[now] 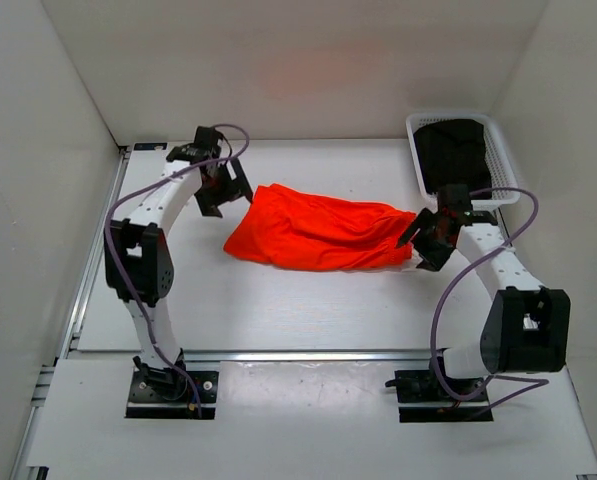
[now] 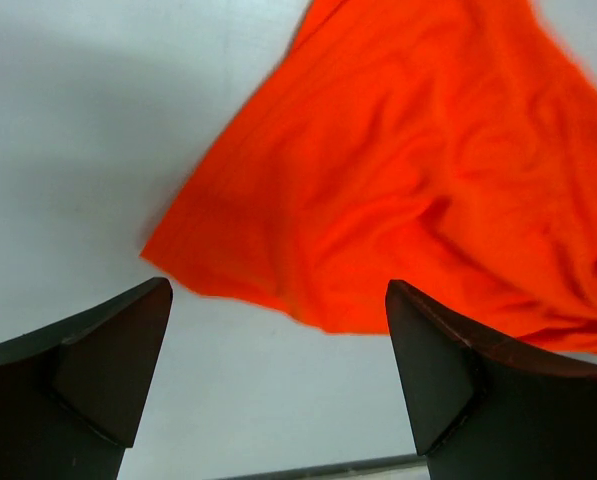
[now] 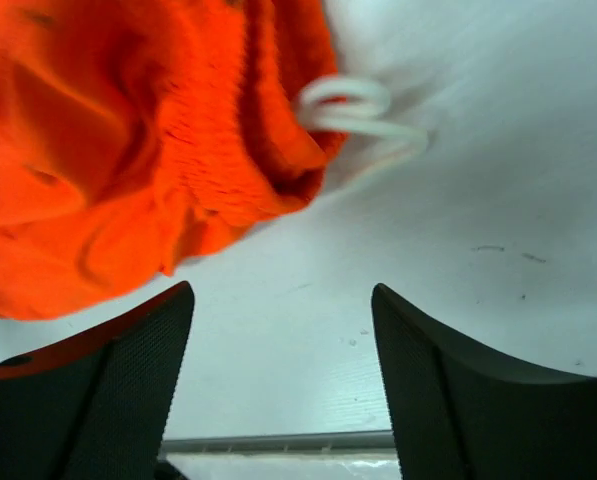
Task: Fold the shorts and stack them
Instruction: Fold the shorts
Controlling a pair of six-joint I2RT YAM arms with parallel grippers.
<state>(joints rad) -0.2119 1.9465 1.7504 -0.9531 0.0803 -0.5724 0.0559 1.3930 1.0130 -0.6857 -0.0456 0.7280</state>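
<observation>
Left gripper (image 2: pixel 278 300): fingers standing apart, holding nothing. Right gripper (image 3: pixel 283 300): likewise spread and empty, hovering just off the waistband (image 3: pixel 218 150). Shorts (image 1: pixel 313 228) are lying in a rumpled band on the table (image 1: pixel 278 310) between both grippers. Judging: folding is in hand and unfinished; the next move is calling for a grip on each end.

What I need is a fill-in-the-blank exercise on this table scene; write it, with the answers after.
The black garment lies inside the white ____. The left end effector and right end effector both have jaws ____, holding nothing. The drawstring trailing from the orange-red shorts is coloured ____.
Missing words: basket; open; white.
</observation>
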